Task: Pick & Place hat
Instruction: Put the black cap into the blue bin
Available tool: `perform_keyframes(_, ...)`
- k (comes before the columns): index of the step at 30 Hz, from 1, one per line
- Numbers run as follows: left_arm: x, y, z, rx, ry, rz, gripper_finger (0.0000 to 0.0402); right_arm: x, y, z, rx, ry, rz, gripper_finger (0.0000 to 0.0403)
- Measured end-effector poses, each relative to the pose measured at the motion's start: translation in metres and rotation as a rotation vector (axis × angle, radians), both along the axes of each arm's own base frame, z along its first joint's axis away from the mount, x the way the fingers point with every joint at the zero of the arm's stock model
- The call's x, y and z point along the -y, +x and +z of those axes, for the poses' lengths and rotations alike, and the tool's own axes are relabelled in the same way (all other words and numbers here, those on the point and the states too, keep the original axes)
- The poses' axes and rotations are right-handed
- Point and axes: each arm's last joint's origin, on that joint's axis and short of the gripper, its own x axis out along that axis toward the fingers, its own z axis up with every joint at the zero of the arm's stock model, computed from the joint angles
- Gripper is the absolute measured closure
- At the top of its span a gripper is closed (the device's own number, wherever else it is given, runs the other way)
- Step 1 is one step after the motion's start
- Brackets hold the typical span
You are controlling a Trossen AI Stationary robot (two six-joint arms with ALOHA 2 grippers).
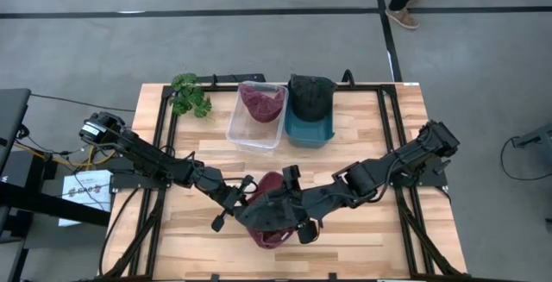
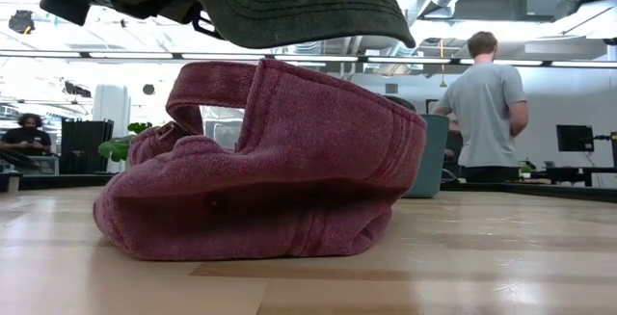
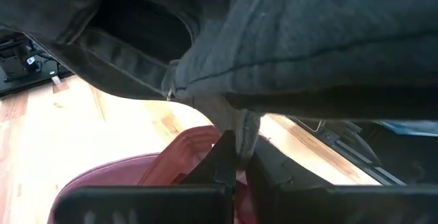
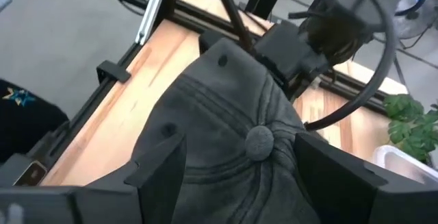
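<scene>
A dark grey cap (image 1: 272, 206) hangs over a maroon hat (image 2: 260, 175) that rests upside down on the wood near the table's front edge. Its brim (image 2: 299, 7) shows above the maroon hat in the low view. My left gripper (image 3: 236, 161) comes in from the table's left and is shut on the cap. My right gripper (image 4: 250, 172) comes in from the right and is open, with its fingers standing on either side of the cap's crown, near the top button (image 4: 259, 142). My left gripper pinches a small tab of the cap's lower edge (image 3: 241, 125), beside the back opening, between its two fingers. The fingers reach in nearly level from the table's left. The cap spreads above and beyond them, clear of the table. Whether my right gripper's fingers (image 4: 161, 166) touch the crown, I cannot tell.
At the back stand a clear bin (image 1: 237, 127) holding a maroon hat and a teal bin (image 1: 308, 133) holding a dark hat. A green plant (image 1: 190, 94) lies at the back left. People stand in the room beyond the table.
</scene>
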Motion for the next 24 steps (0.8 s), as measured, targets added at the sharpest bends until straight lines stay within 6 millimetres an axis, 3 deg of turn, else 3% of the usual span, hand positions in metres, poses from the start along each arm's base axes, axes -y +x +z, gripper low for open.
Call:
perform_keyframes(8, 0.0, 0.0, 0.0, 0.001, 0.0, 0.0, 0.0387, -0.001, -0.003, -0.004, -0.043, -0.019, 0.011, 0.0154)
perform_keyframes(24, 0.0, 0.0, 0.0, 0.001, 0.0, 0.0, 0.0387, -0.015, -0.011, -0.004, -0.067, 0.019, 0.11, 0.0233)
